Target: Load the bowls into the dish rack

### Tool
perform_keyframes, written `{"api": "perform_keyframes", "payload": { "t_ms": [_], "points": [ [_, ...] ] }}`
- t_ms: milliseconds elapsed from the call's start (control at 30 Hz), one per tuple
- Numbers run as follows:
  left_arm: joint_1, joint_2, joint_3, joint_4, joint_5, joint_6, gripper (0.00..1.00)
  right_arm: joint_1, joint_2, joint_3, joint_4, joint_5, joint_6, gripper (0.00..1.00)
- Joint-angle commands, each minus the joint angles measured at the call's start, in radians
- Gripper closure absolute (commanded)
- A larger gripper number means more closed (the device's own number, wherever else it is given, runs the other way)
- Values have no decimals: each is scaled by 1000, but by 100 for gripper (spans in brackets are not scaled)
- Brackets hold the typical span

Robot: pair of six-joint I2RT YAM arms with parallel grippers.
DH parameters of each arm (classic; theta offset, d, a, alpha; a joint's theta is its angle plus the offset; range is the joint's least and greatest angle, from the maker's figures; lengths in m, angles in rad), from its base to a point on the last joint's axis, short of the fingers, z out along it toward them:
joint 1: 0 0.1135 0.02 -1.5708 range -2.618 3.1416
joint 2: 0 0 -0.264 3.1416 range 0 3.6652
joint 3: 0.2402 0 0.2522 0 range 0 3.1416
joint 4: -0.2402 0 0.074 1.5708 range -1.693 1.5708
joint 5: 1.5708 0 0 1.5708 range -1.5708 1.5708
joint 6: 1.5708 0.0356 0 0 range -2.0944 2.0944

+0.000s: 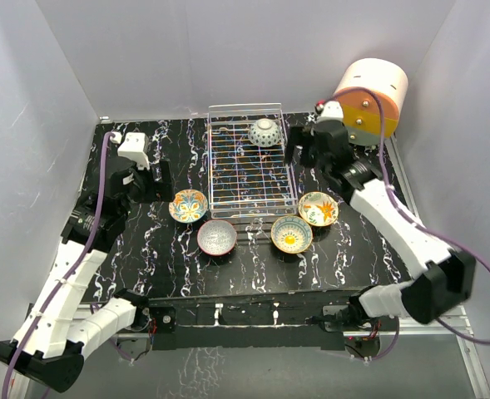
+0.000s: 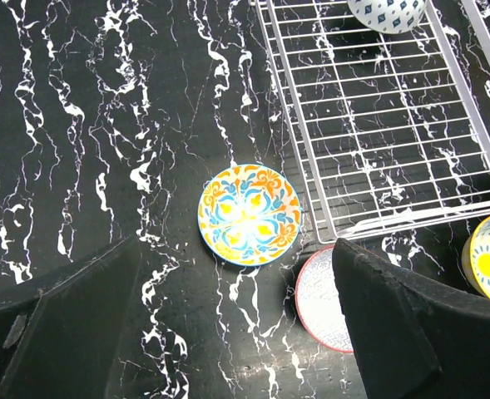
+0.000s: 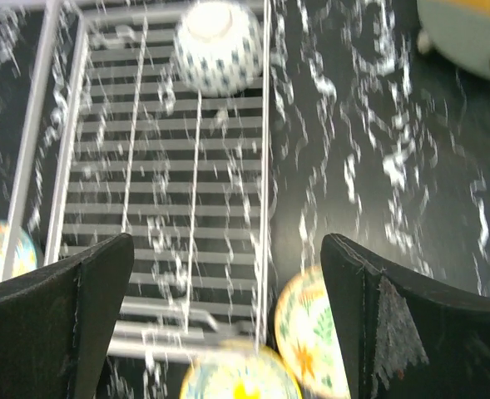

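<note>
Five bowls (image 1: 218,237): one upturned in the single dish rack (image 1: 249,170) near the counter's (image 1: 145,249) far edge, four before it, none touching the parted fingers of the left gripper (image 2: 236,274) or right gripper (image 3: 226,249).

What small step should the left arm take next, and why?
Probably lower the left hand straight down onto the blue-and-yellow bowl. Its fingers are open and the wrist view shows that bowl framed between them, on the table just left of the dish rack, which holds only an upturned bowl so far.
</note>
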Motion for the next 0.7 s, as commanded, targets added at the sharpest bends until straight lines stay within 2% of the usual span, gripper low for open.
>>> {"api": "perform_keyframes", "payload": {
  "t_ms": [0, 67, 167, 333, 467, 667],
  "points": [
    [-3, -44, -30, 28, 16, 9, 3, 92, -181, -139, -277, -12, 79, 1],
    [-3, -51, -48, 37, 18, 3, 3, 232, -240, -192, -378, 62, 140, 1],
    [-3, -49, -64, 42, 25, -10, 3, 435, -311, -263, -486, 137, 333, 1],
    [-4, -73, -88, 50, 18, -31, 3, 631, -355, -423, -493, 180, 513, 5],
    [-3, -95, -102, 45, 21, -56, 3, 713, -267, -462, -464, 234, 540, 4],
    [-3, -124, -111, 16, 9, -78, 3, 721, -149, -464, -400, 417, 522, 5]
  ]
}}
